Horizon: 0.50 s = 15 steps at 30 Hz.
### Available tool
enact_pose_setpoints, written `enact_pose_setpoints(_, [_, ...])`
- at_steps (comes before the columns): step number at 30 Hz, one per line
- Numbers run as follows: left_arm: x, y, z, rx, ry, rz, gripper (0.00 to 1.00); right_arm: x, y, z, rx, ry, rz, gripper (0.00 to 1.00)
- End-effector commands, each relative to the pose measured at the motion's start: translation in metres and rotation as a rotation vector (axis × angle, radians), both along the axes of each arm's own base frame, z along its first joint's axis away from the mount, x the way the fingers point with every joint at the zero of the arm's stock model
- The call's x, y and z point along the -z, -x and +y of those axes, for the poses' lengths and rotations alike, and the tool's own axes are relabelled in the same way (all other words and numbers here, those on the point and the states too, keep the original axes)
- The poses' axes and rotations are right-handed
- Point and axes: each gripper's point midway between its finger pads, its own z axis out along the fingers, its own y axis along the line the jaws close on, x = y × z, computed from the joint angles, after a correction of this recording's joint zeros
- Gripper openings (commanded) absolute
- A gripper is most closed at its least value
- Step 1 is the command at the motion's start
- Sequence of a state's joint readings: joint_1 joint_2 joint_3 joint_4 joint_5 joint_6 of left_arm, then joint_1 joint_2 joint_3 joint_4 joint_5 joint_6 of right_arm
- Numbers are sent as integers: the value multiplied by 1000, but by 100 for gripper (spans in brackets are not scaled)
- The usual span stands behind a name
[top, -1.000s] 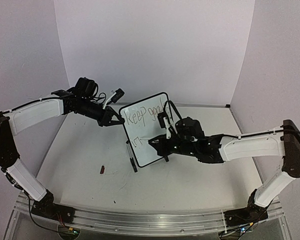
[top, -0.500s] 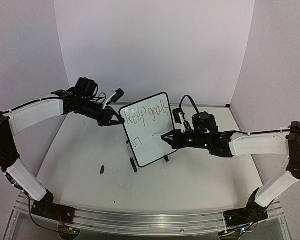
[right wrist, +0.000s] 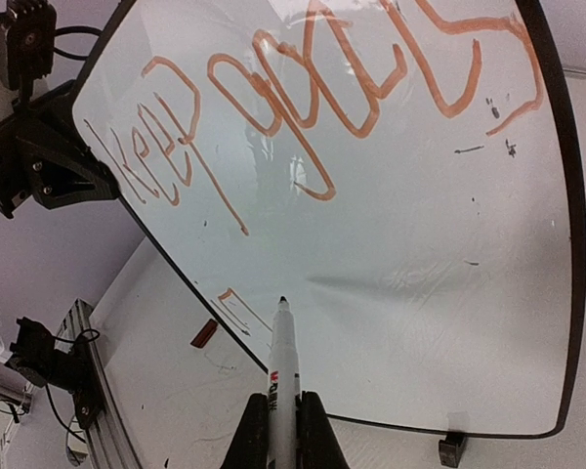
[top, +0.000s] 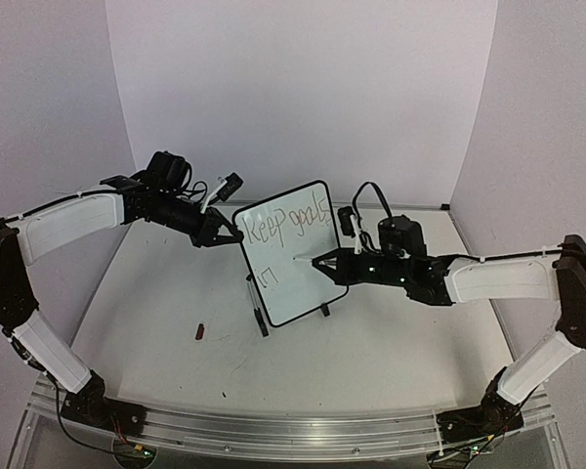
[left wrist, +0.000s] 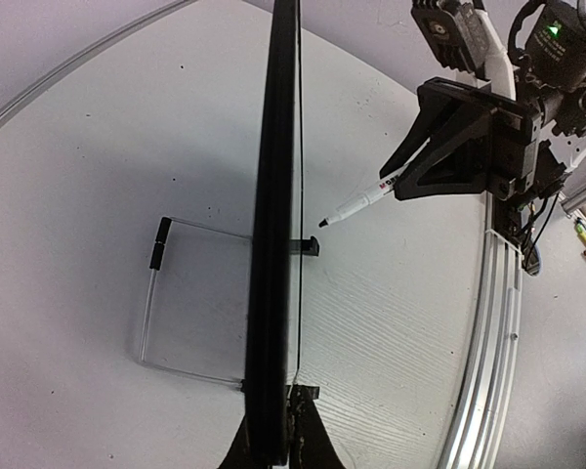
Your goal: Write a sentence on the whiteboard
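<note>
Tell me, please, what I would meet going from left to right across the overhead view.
Left gripper clamped on the board's edge → whiteboard → right arm. The right gripper and its marker overlap the board, so I leave them out.

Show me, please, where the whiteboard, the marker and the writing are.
whiteboard [top: 295, 293], top view, bare lower part of its face.
marker [right wrist: 282, 357], right wrist view, middle of its white barrel.
writing [top: 291, 224], top view, middle of the upper line.
</note>
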<state>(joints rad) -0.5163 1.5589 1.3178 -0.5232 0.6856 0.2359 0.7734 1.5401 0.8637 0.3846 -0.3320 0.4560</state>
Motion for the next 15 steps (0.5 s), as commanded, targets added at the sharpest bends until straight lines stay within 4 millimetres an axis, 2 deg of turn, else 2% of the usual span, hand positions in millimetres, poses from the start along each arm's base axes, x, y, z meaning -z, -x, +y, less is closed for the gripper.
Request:
enact_pose_setpoints(1, [7, 2, 2, 3, -31, -12, 0, -14, -10, 11, -9, -46, -23, 0])
enact_pose_setpoints(9, [6, 1, 2, 2, -32, -14, 0, -11, -19, 10, 34, -38, -21, 0])
enact_pose_setpoints(15, [6, 2, 2, 3, -31, -15, 0, -5, -23, 17, 23, -33, -8, 0])
